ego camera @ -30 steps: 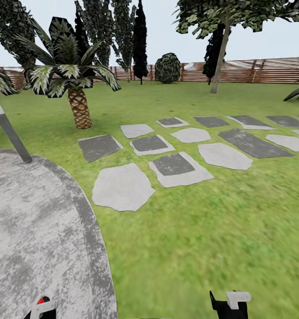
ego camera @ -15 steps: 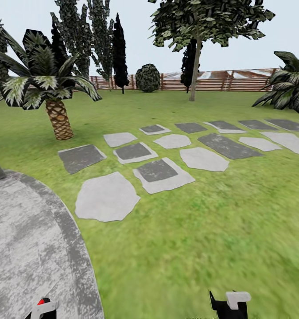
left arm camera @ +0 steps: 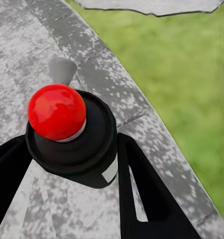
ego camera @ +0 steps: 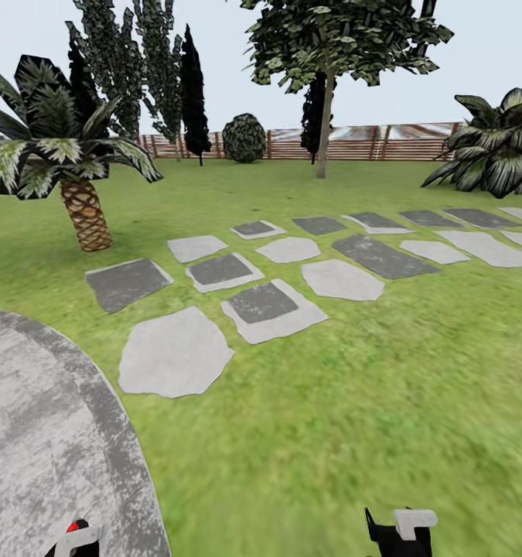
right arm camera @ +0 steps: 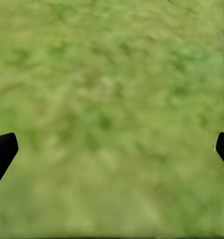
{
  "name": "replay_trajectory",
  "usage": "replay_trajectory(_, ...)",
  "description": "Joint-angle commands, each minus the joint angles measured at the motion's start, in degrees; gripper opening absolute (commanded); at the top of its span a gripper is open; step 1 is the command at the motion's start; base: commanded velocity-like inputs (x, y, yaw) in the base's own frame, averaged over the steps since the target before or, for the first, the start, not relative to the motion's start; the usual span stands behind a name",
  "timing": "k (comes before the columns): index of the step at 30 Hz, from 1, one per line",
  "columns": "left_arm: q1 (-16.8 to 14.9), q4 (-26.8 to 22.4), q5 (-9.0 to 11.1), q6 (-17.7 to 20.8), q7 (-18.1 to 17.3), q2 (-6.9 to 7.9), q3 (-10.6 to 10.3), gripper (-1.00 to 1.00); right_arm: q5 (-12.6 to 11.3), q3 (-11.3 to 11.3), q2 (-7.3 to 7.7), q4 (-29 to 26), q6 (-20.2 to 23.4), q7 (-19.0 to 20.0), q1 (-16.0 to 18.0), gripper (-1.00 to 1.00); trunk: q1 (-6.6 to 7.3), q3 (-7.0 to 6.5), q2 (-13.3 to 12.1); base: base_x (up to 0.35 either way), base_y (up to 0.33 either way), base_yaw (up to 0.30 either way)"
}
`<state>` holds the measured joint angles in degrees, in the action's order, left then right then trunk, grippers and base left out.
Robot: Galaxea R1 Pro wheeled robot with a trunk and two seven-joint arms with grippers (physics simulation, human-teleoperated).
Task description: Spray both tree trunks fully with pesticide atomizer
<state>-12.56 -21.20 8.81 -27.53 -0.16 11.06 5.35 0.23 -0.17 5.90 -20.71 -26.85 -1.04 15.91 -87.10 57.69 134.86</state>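
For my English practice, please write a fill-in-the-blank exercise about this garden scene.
1. The left tool is shut on the pesticide atomizer, whose top is ___.
2. The right tool is open above the ___.
3. Behind the lawn stands a wooden ___.

Missing words: red; grass; fence

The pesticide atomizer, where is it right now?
The pesticide atomizer sits between the left gripper's fingers, above the grey stone floor near its curved edge by the grass. In the head view its red top peeks up at bottom left.
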Motion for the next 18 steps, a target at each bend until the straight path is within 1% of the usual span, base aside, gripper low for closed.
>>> replay_trajectory(1,-0.01,0.01,0.34,-0.16,-0.01,0.01,-0.07,-1.00,0.03,-0.01,-0.01,0.06,-0.17,-0.11,0.02,1.00,0.24,-0.17,-0.40,0.000,0.000,-0.229)
replay_trajectory(18,-0.01,0.01,0.24,-0.16,-0.01,0.01,-0.08,-1.00,0.03,-0.01,-0.01,0.06,-0.21,-0.11,0.03,1.00,3.97,-3.96,-7.22,0.000,0.000,-0.237)
